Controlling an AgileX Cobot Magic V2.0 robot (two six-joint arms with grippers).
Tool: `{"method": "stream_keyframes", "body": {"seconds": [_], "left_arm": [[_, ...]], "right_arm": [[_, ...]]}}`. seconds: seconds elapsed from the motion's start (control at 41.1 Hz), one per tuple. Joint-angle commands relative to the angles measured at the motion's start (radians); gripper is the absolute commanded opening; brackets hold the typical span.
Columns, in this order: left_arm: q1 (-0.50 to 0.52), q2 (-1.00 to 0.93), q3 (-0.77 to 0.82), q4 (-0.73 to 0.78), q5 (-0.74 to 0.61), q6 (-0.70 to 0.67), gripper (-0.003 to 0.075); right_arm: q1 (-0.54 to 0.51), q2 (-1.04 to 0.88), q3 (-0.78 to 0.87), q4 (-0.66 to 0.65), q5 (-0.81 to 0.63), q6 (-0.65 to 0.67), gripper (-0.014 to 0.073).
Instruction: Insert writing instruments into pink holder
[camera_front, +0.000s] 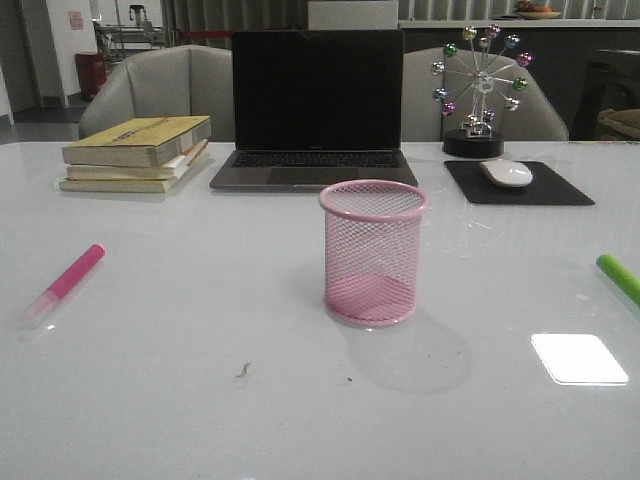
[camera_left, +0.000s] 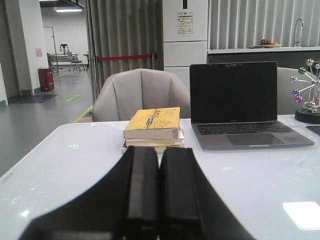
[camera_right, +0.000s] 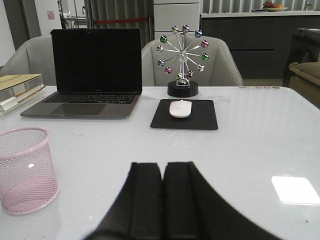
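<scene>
Closed, nothing between them: left gripper (camera_left: 159, 200) fingers pressed flat together, filling the near foreground of its wrist view; same for right gripper (camera_right: 163, 200), fingers shut pad to pad, holding nothing. Both hovering well above white table (camera_front: 180, 400). Ahead of left gripper: stack of books (camera_left: 152, 127), yellow cover on top, and open laptop (camera_left: 235, 105) with dark screen, just beside the books. Ahead of right gripper and off to its left side: pink holder (camera_right: 25, 170), upright, mesh wall see-through, seemingly nothing inside. Farther ahead of right gripper: white mouse (camera_right: 180, 108) on black mouse pad (camera_right: 185, 117), with ferris-wheel desk ornament (camera_right: 182, 60) behind the pad. From front view: pink holder (camera_front: 373, 252) standing mid-table, in front of laptop (camera_front: 315, 110), well apart from both markers. Magenta-pink marker (camera_front: 67, 280) lying flat on left part of table, pale cap toward near edge. Green marker (camera_front: 620, 276) lying flat at far right edge of view, partly cut off. Neither marker touching anything but the table. Neither gripper visible in front view. Bright rectangular light reflection (camera_front: 578, 358) on tabletop at near right.
</scene>
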Motion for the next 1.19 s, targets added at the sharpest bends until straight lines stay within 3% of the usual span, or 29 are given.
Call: {"method": "stream_keyframes", "body": {"seconds": [0.0, 0.705, 0.899, 1.045, 1.166], "left_arm": [[-0.002, -0.02, 0.005, -0.007, -0.087, -0.003, 0.0091], [-0.002, -0.02, 0.005, -0.007, -0.087, -0.003, 0.0091], [-0.002, -0.02, -0.01, -0.007, -0.153, -0.003, 0.0091], [-0.002, -0.019, -0.126, -0.058, -0.072, -0.003, 0.0091], [-0.002, 0.003, -0.292, -0.058, 0.077, -0.003, 0.0091]], "right_arm": [[-0.007, -0.02, -0.005, 0.003, -0.095, -0.002, 0.0056], [-0.007, -0.02, -0.005, 0.002, -0.103, -0.002, 0.0056], [-0.007, -0.02, -0.01, -0.081, -0.108, -0.002, 0.0056], [-0.007, -0.02, -0.091, -0.08, -0.069, -0.002, 0.0056], [-0.007, -0.016, -0.224, -0.079, 0.006, -0.002, 0.0056]]}}
